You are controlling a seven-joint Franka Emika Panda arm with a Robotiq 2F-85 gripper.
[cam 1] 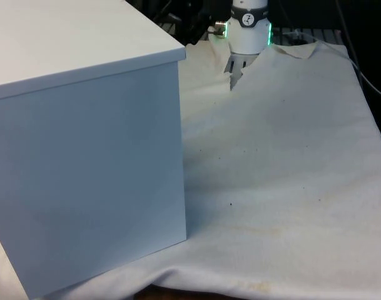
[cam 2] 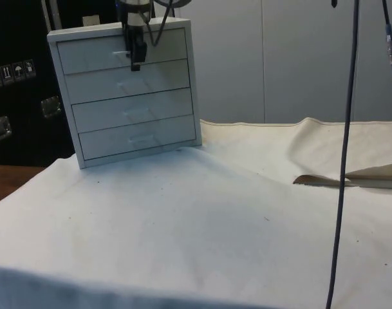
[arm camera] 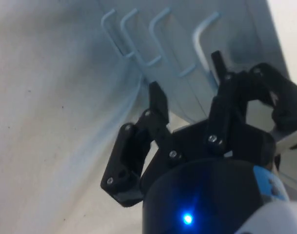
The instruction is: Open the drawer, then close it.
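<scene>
The two black fingers [arm camera: 158, 105] stand apart with the top drawer's handle between them, and the gripper [arm camera: 185, 80] hangs just in front of the top drawer [cam 2: 121, 53] near its handle [arm camera: 203, 36], so I would say the thing to get right is keeping the gap squarely over that bar and making sure it sits well between the fingers before closing, then pulling straight out so the drawer does not jam. The chest of drawers [cam 2: 128, 90] is white with four drawers, all looking shut, each with a thin pale bar handle, and it stands at a far corner of the cloth-covered table [cam 2: 202, 225]
</scene>
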